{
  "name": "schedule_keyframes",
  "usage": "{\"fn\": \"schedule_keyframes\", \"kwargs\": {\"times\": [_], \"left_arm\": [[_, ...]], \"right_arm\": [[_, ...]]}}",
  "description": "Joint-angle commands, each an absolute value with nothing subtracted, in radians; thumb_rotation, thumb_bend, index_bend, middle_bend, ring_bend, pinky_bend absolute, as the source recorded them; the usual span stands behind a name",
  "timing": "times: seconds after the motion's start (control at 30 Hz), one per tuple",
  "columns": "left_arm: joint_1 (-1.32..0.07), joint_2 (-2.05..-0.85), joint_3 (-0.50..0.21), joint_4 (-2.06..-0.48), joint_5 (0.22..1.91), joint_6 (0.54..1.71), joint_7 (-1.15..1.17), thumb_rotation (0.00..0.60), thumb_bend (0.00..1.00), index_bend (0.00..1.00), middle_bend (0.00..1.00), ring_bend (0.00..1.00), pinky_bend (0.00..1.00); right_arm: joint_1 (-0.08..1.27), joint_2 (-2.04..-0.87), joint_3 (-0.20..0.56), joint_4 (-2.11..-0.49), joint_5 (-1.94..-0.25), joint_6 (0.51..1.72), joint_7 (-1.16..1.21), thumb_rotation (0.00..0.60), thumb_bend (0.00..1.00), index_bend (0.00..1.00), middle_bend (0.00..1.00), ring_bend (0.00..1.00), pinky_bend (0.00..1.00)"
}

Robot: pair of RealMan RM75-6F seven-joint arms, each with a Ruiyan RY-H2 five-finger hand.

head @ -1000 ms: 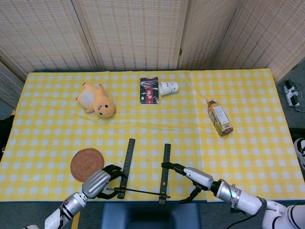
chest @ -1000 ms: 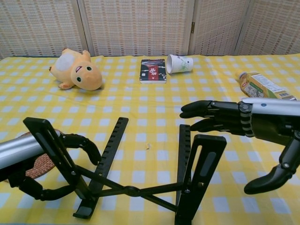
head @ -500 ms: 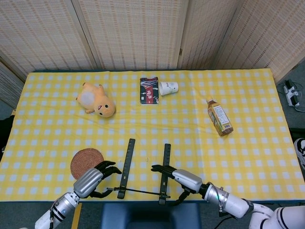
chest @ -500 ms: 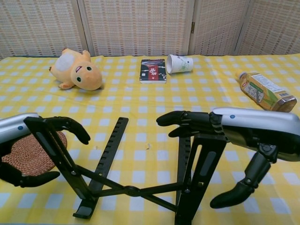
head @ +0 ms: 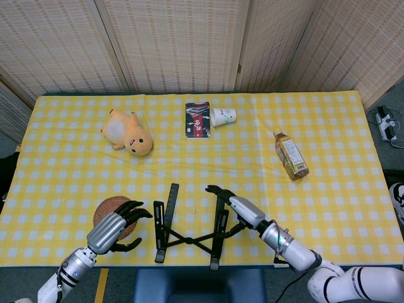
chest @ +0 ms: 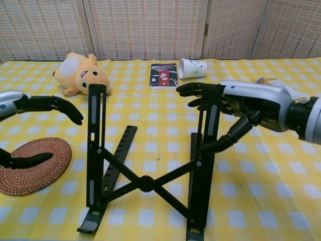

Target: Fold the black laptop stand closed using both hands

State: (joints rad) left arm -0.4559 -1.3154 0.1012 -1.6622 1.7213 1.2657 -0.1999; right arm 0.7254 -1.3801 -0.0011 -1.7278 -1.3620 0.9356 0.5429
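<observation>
laptop stand raised near the desk's front edge

laptop stand [chest: 146, 170] stood unfolded on the yellow checked desk [head: 328, 208], its two uprights crossed by an x brace. the right hand [chest: 235, 108] was open at the right upright's top, fingers [chest: 198, 89] stretched out past it. the left hand [chest: 30, 128] hovered above a woven coaster [chest: 32, 165], fingers spread, touching nothing.
</observation>
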Motion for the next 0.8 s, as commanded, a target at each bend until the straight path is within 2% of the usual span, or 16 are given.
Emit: {"fn": "schedule_keyframes", "kwargs": {"times": [0.03,0.3,0.53,0.63,0.8], "left_arm": [[-0.465,-1.302,0.078,-1.660,1.710,1.268,-0.186,0.600,0.39,0.27,0.29,0.13,0.13],[-0.529,-1.286,0.020,-1.626,1.669,1.184,-0.132,0.600,0.39,0.28,0.29,0.13,0.13],[-0.624,-1.346,-0.041,-1.517,1.605,1.040,0.018,0.600,0.37,0.25,0.24,0.10,0.10],[-0.664,-1.395,-0.060,-1.459,1.569,0.974,0.070,0.600,0.32,0.20,0.18,0.05,0.08],[-0.707,-1.488,-0.083,-1.350,1.535,0.932,0.177,0.600,0.25,0.11,0.08,0.00,0.04]], "right_arm": [[0.706,-1.382,0.049,-1.685,-1.306,0.950,0.512,0.600,0.15,0.00,0.00,0.02,0.00],[0.650,-1.337,0.088,-1.649,-1.355,1.049,0.497,0.600,0.15,0.00,0.00,0.00,0.00],[0.590,-1.302,0.002,-1.655,-1.596,1.194,0.329,0.600,0.15,0.00,0.00,0.00,0.00],[0.566,-1.300,-0.037,-1.665,-1.661,1.224,0.270,0.600,0.15,0.00,0.00,0.00,0.00],[0.536,-1.309,-0.064,-1.663,-1.704,1.250,0.187,0.600,0.15,0.00,0.00,0.00,0.00]]}}
